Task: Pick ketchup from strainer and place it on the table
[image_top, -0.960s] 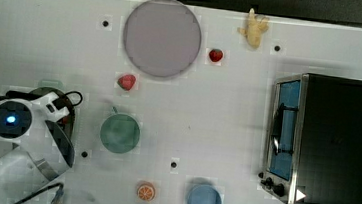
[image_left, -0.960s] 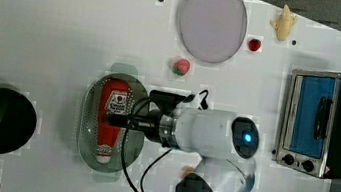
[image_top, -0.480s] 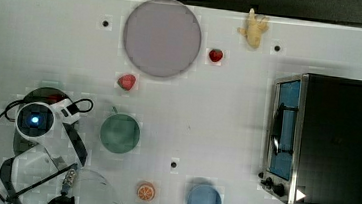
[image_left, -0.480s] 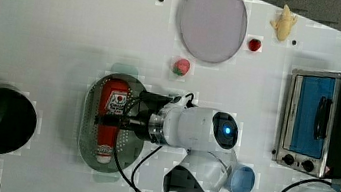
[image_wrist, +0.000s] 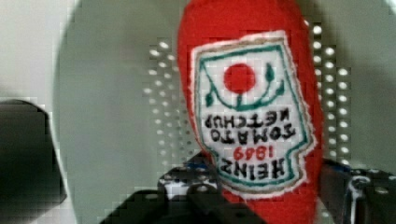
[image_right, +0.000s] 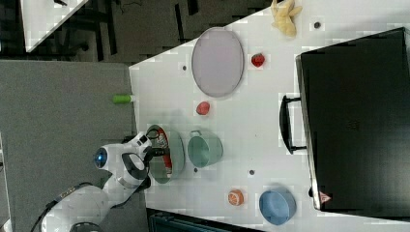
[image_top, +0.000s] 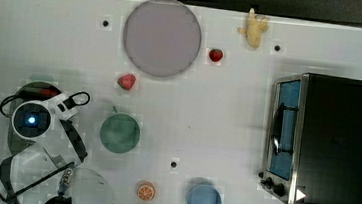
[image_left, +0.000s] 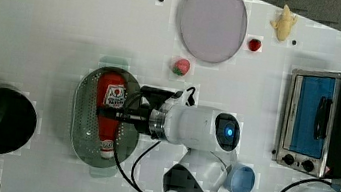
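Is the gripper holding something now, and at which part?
The gripper straddles the ketchup at its middle, just below the label; a firm hold cannot be told.

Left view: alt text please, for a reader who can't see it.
A white robot arm's gripper reaches across a red ketchup bottle lying in a pale green strainer on a white table, with a toaster oven at the left view's right.

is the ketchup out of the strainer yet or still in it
Still in. In the left view the ketchup lies flat, lengthwise, inside the strainer, with the gripper down at its middle.
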`<state>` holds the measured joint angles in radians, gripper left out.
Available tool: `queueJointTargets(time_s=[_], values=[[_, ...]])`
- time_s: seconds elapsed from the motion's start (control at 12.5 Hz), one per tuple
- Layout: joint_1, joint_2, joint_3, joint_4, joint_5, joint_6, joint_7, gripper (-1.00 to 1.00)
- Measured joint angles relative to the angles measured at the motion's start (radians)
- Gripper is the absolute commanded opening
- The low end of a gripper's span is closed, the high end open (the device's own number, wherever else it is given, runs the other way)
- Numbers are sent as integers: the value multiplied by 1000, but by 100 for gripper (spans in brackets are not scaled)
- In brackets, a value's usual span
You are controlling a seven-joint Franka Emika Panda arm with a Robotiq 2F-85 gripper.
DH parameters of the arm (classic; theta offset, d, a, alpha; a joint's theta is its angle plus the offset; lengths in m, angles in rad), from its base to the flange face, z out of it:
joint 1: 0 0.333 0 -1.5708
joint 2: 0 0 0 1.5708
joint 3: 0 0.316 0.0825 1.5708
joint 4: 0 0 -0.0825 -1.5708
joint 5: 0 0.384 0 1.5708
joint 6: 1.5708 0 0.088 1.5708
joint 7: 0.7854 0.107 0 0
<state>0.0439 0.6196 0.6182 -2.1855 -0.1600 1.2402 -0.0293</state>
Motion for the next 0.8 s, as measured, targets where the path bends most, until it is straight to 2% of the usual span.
queueJointTargets(time_s=[0.16, 0.4, 0.64, 0.8], values=[[1, -35, 1, -23, -3, -29, 1, 17], [-3, -175, 9, -31, 19, -214, 2, 17], [-21, -369, 14, 18, 177, -446, 2, 17], [-50, -481, 11, 78, 195, -575, 1, 17]])
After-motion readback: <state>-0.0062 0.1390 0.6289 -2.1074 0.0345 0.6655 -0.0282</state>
